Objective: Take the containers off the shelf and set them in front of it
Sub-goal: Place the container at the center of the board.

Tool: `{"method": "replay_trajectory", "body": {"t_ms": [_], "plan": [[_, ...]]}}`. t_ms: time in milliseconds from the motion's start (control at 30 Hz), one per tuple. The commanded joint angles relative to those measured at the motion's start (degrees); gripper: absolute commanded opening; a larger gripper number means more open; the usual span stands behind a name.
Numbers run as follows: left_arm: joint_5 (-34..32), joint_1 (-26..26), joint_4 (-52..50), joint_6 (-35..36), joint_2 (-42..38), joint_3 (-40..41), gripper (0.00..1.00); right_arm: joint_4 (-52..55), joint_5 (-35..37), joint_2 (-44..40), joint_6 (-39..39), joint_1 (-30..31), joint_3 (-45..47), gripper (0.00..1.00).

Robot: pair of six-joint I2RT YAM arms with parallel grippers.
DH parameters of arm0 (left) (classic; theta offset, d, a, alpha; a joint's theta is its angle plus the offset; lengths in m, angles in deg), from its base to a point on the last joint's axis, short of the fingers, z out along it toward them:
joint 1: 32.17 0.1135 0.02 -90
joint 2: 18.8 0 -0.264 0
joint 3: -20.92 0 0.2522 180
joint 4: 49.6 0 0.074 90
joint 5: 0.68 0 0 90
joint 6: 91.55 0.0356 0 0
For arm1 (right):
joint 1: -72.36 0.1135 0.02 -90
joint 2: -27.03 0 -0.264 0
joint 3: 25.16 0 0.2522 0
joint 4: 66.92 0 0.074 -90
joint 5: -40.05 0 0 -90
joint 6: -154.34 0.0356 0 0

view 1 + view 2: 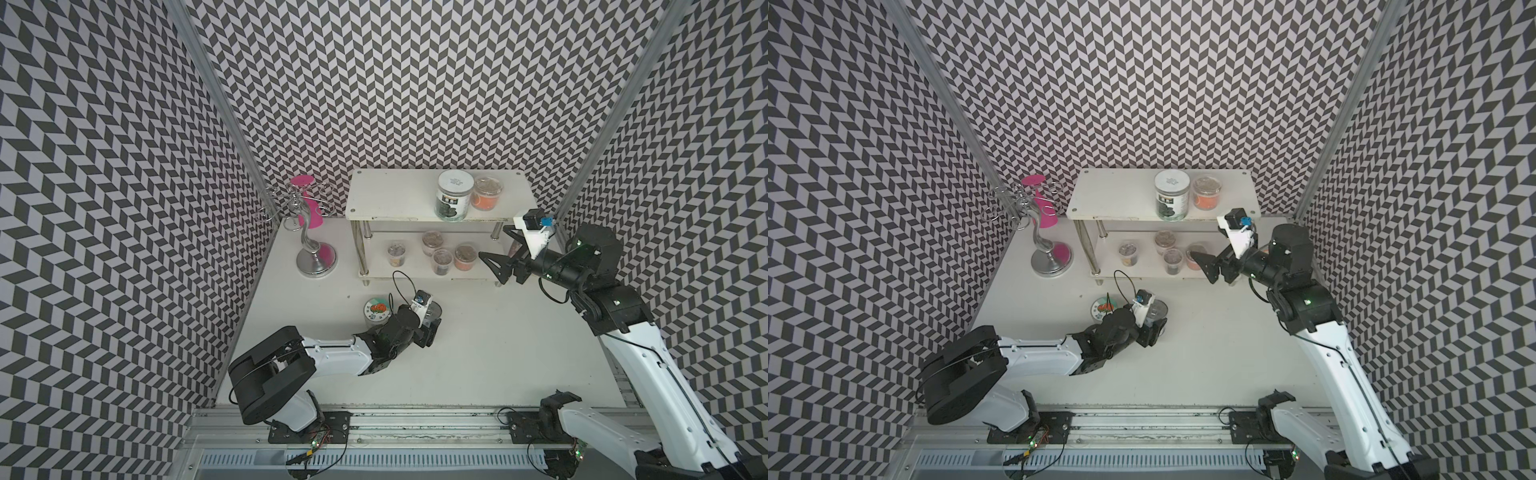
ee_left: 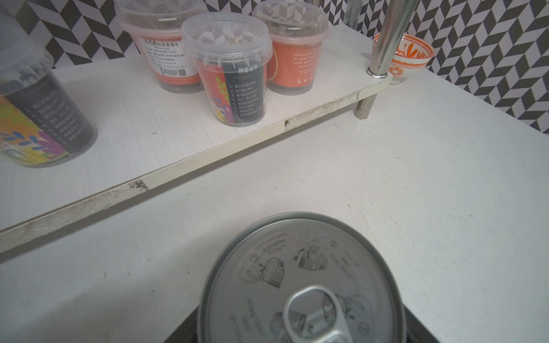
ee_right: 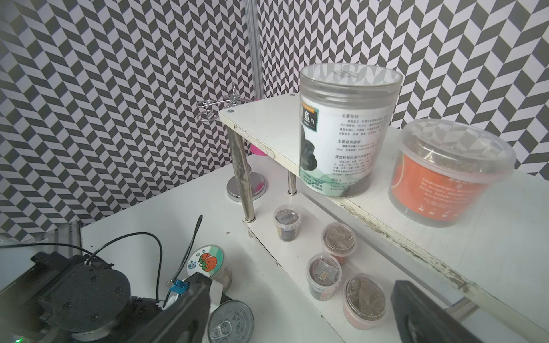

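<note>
Left jaws pinch silver tin can [image 1: 436, 309], upright in front of shelf [image 1: 390, 199]. Picture-lid jar [image 1: 376, 309] stands on table [image 1: 478, 353] just beside them. Right jaws spread wide, empty, at upper tier's end. Four tubs [image 1: 432, 243] stand on the lower tier. White-lidded jar [image 1: 455, 187] and another tub [image 1: 487, 191] sit on the tier above.

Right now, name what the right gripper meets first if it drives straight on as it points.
Most likely the white-lidded jar on the upper tier: the right gripper points at it, though depth is unclear.
</note>
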Motion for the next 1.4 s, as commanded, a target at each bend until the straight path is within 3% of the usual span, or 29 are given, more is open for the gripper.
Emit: {"method": "replay_trajectory", "body": {"t_ms": [0,333,567,833,1100,1367], "plan": [[-2.55,0.49,0.00,0.98,2.28,-3.15,0.71,-1.27,0.91,-1.54,-0.82,0.32,0.85,1.00],[-4.18,1.25,-3.10,0.24,5.68,-4.92,0.72,-0.85,2.51,-2.41,-2.02,0.30,1.99,0.99],[-4.58,1.36,-4.75,-0.95,6.96,-5.21,0.80,-1.14,2.54,-2.14,-2.31,0.27,2.11,1.00],[-4.35,1.31,-4.46,-0.63,3.86,-3.13,0.90,-1.59,2.31,-1.88,-2.28,0.24,2.26,1.00],[-4.97,1.28,-7.75,-0.43,-0.67,-3.34,0.91,-2.09,1.75,-1.84,-1.45,0.27,2.61,1.00],[-3.27,1.26,-15.57,0.21,-9.71,-5.10,0.98,-10.88,-0.65,-1.89,6.25,0.33,2.56,1.00]]}}
